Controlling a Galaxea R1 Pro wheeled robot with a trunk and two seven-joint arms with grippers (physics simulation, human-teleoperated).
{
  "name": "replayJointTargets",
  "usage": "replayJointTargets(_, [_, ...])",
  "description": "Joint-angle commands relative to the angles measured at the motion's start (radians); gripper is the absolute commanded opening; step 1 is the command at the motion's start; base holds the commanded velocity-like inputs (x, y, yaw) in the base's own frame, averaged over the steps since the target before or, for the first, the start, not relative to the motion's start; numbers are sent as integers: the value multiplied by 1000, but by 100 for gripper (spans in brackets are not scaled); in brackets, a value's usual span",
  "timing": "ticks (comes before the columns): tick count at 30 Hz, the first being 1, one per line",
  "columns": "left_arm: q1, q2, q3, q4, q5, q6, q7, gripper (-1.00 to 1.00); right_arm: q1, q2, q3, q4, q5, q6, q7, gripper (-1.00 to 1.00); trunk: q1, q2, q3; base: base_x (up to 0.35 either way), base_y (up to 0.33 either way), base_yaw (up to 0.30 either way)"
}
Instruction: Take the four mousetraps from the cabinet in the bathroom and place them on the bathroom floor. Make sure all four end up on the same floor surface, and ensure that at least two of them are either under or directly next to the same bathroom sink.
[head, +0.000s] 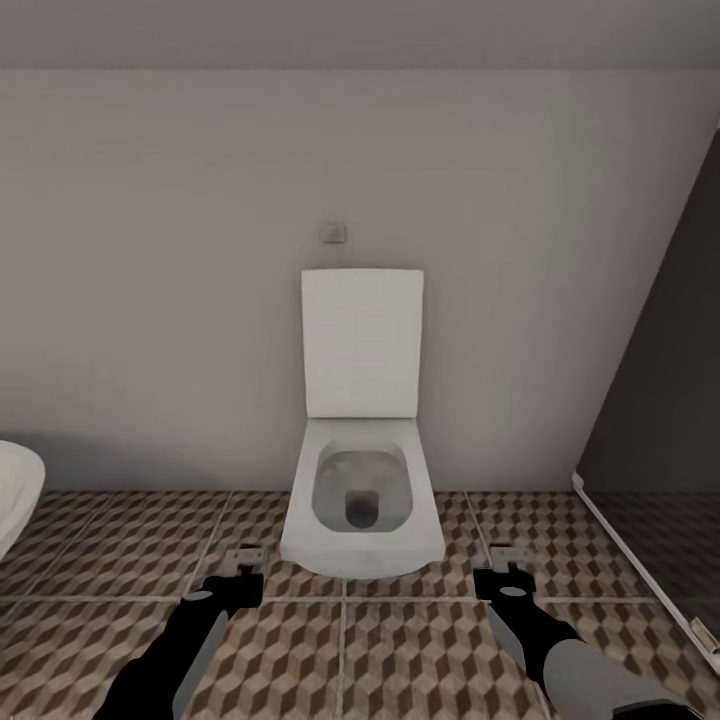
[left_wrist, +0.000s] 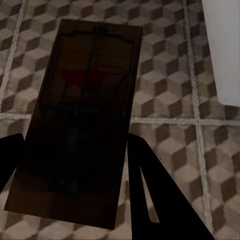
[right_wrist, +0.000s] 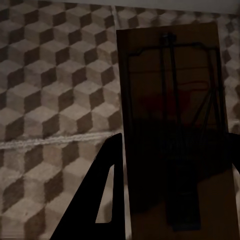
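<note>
Each gripper holds one mousetrap above the bathroom floor, in front of a toilet. In the left wrist view a brown wooden mousetrap with a dark wire bar sits between my black fingers; my left gripper is shut on it. Another mousetrap is clamped in my right gripper, with a finger showing on each side of it. Cube-patterned tiles lie beneath both traps. The cabinet is out of view, but the edge of the bathroom sink shows at the left.
A white toilet with its lid up stands against the grey wall, straight ahead between the two arms. A rounded white fixture edge pokes in at the left. A dark glass panel with a white frame closes the right side.
</note>
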Motion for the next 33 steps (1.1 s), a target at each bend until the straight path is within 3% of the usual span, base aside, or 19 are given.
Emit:
replayJointTargets(1, [0,3,-3,-1,7,4,9,-100,0,-1,8,-1,-12,0,-2,-100,0,-1,-5,0,0,0])
replayJointTargets(8, [0,15,13,4,9,3,10,-100,0,-2,10,-1,-12,-2,3,-100,3,-2,-32,0,0,0])
replayJointTargets(18, [0,15,44,7,9,-29,10,-100,0,-11,13,-1,-12,1,61,-100,8,-5,-71,0,0,0])
replayJointTargets(33, [0,13,48,2,7,-34,10,-100,0,-11,11,2,16,-5,104,-100,15,-8,-129,0,0,0])
